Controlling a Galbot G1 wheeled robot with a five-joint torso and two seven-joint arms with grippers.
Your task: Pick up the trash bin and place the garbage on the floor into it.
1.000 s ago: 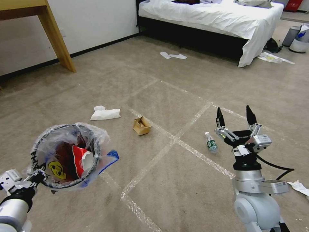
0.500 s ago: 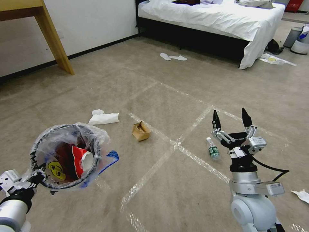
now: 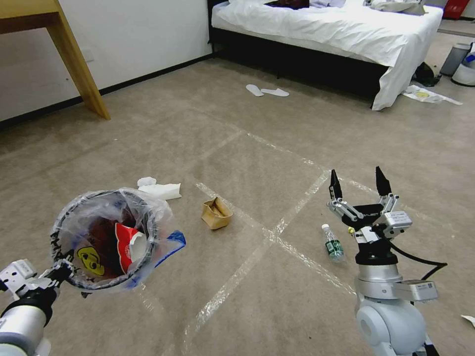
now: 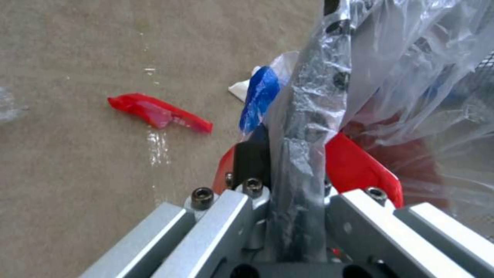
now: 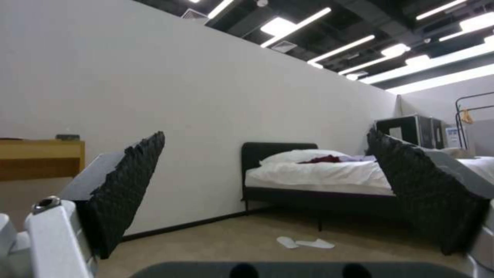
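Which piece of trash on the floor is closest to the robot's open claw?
The clear bottle with the green label, lying on its side just beside the right gripper. The brown cardboard box and white tissue lie farther off.

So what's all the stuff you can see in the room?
trash bin: one, black rim, clear liner, held up at front left
cardboard box: one, brown, carpet centre
bottle: one, clear, green label, carpet beside right gripper
tissue: one, white, carpet behind bin
red wrapper: one, carpet
slippers: two, white, near bed
bed: one, white sheets, far wall
table: one, wooden, far left
left gripper: shut on bin rim
right gripper: open, raised
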